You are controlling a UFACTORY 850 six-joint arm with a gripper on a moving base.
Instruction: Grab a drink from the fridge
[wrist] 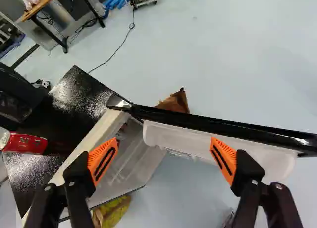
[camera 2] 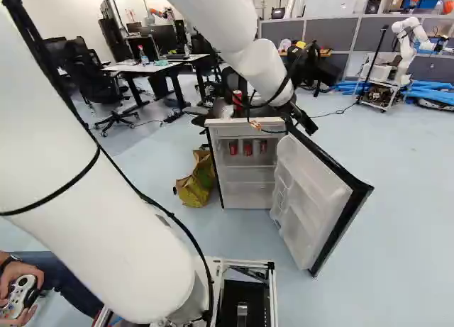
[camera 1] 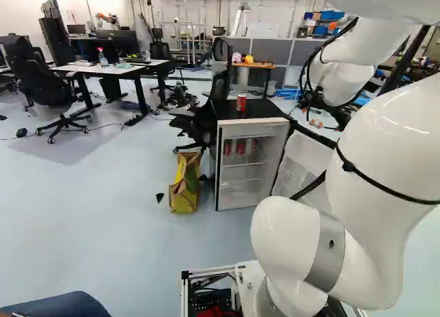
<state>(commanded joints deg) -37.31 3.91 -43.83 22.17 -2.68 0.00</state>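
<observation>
Left base view shows a small black-topped fridge (camera 1: 268, 109) standing open, with three red cylindrical cans (camera 1: 240, 148) side by side on its upper shelf. One more red can (camera 1: 241, 102) stands upright on its top. A yellow-green bag (camera 1: 182, 192) is beside the fridge. Right base view shows more fully the white-lined, black-edged door (camera 2: 305, 199) (in the left one, the white arm (camera 1: 378, 152) covers part). Only wrist view shows a brown crumpled object (wrist: 175, 102) beyond the door. The gripper (camera 2: 282, 125) is spread wide, grasping nothing.
</observation>
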